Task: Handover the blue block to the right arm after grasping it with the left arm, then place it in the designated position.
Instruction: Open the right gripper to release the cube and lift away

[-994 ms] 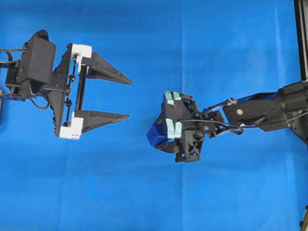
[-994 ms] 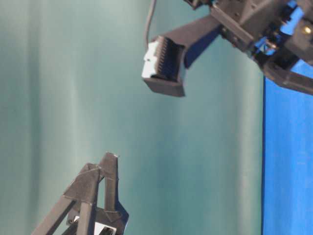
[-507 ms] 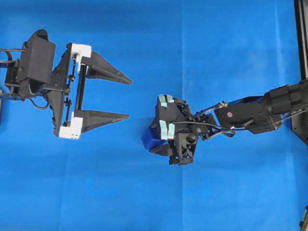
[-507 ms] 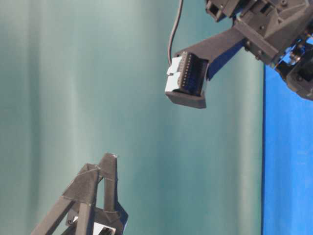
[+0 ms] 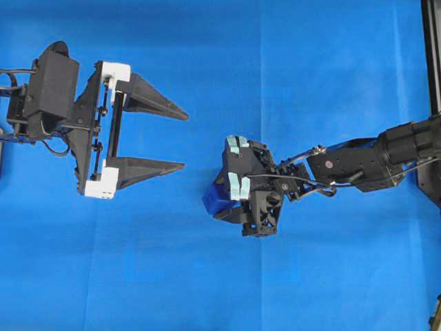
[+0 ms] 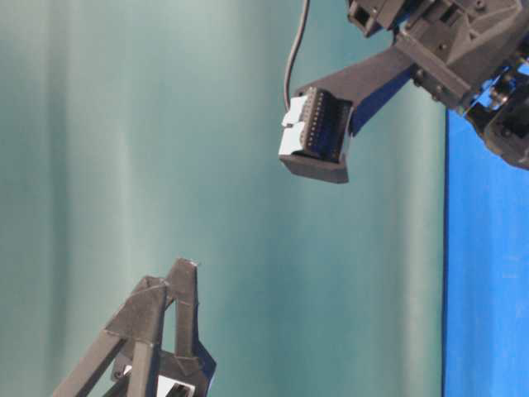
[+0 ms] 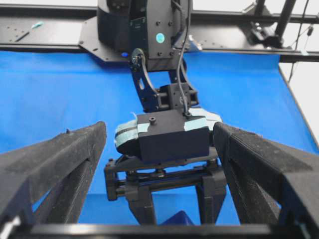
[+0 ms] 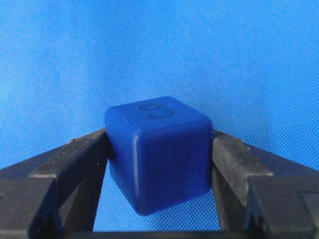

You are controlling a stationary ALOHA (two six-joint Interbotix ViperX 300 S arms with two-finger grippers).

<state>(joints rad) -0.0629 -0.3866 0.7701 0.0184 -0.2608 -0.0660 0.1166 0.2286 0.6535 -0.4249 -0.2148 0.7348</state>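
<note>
Right gripper (image 8: 158,164): my black fingers (image 8: 65,169) pinched the blue block (image 8: 158,152) from both sides, above the blue cloth (image 8: 239,55).
Blue block: it sat between my right fingertips, off the cloth as far as I could tell; in the overhead view it showed at the gripper's left end (image 5: 215,198).
Markings: the block's top face bore two faint embossed rings; I could read no letters or brand there.
Left gripper (image 5: 180,140): I held its pointed fingers spread wide and empty, well apart from the block, tips facing my right arm (image 5: 358,164).
Right wrist: pale grey-green pads (image 7: 127,133) showed on it.
</note>
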